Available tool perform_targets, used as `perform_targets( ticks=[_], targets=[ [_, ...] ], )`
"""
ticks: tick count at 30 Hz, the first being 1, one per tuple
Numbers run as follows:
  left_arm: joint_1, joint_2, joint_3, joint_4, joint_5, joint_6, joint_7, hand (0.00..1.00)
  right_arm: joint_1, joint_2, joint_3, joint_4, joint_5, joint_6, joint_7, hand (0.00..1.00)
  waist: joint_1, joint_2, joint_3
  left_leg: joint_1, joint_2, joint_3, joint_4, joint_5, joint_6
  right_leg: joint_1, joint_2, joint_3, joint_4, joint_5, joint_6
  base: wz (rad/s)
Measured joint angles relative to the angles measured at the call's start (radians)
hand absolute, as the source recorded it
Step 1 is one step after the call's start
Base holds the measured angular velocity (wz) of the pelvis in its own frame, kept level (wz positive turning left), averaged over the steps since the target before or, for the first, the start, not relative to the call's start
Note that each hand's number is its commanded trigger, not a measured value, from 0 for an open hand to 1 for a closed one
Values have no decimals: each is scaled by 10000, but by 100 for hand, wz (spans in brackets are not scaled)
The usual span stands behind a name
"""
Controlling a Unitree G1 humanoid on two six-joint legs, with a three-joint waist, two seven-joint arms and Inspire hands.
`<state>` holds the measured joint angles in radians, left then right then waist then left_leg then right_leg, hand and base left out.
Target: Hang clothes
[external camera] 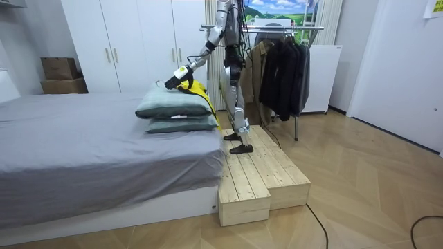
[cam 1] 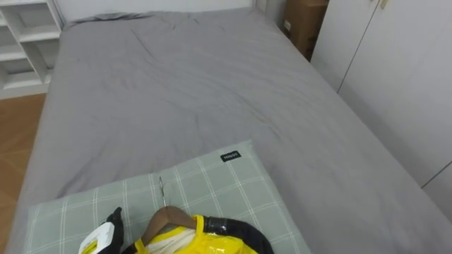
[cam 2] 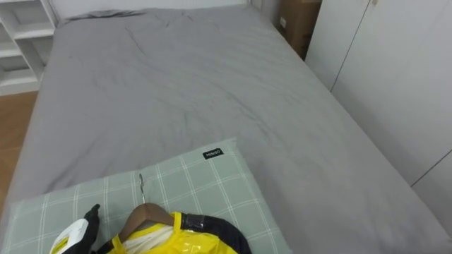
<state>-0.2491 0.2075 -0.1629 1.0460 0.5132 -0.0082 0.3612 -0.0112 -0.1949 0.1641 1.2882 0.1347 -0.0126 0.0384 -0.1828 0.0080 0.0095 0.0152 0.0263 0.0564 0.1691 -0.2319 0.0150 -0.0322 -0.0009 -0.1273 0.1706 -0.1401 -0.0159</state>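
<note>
Left eye view, bottom edge: left hand (cam 1: 106,236) by yellow jacket (cam 1: 191,245), grasp unclear, cannot tell. Jacket on wooden hanger (cam 1: 164,219), atop checked pillow (cam 1: 219,190) at bed (cam 1: 212,92) end; hook (cam 1: 161,189) free, pointing up the bed. Suggest gripping hanger neck under hook, lifting level, then turning to clothes rack (external camera: 311,28) behind.

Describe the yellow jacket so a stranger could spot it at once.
Find the grey bed, then the green checked pillows stacked at its end beside the robot. The jacket lies on the top pillow on a wooden hanger. It is glossy bright yellow with dark trim, unlike the dark coats on the rack behind.
</note>
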Motion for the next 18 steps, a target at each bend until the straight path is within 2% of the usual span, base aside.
perform_targets(
  ticks=[9, 18],
  targets=[
    [78, -10, -171, 306, -12, -16, 2, 0, -36, -3, 98, 3, -99, -1, 303, 0, 7, -60, 5, 129, -3, 13, 5, 0, 1, 130, -2, 18, -5, 0, 1, 0],
    [54, -176, -179, 512, -315, 6, 46, 0, -77, -26, 136, 68, 17, 57, 380, 0, 20, -63, -4, 58, -6, 16, 11, 35, -6, 50, -3, 26, 8, 0, 0, 0]
  ],
)
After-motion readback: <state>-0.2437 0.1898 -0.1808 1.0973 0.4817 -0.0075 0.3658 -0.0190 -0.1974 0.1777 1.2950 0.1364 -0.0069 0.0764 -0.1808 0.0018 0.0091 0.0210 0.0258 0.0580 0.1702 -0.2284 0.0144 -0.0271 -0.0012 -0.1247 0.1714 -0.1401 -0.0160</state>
